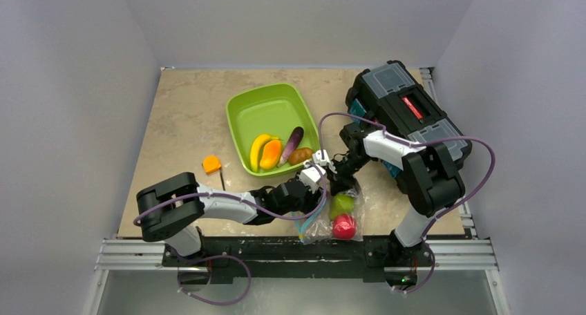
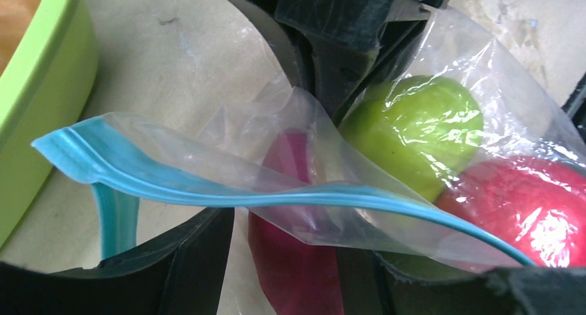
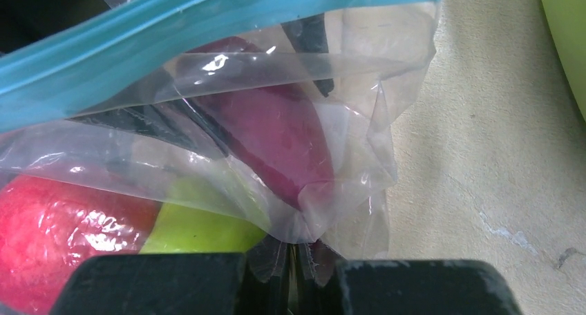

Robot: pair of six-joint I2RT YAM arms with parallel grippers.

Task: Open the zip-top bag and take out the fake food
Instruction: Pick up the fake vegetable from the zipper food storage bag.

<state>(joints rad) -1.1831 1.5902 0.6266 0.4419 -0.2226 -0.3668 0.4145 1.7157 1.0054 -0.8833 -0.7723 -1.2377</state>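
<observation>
The zip-top bag [image 1: 314, 225] is lying at the table's near edge, near the green tray [image 1: 266, 108]. The right gripper [image 3: 294, 260] is pinching its film, fingers together. The left gripper [image 2: 300, 260], fingers apart, is straddling the maroon piece [image 2: 297, 291] inside the mouth; whether it is clamping, I cannot tell. A firm squeeze, then drawing out along the opening, is looking wisest

A: How's the light from above?
B: Bright, soft, even. My arms [image 1: 221, 204] cast only faint shadows on the table [image 1: 180, 121]; the walls [image 1: 69, 87] grey off toward the upper corners.
A: Glare?
B: At my left wrist, white highlights on the red apple [image 2: 546, 218], lower right, and the green pear [image 2: 414, 128]; the zip-top bag [image 2: 228, 142] glints. My left fingers [image 2: 138, 287], bottom edge, are dark and blurred.
A: Right wrist?
B: Glints on plastic upper centre; my right fingers [image 3: 159, 287] blur along the bottom.
</observation>
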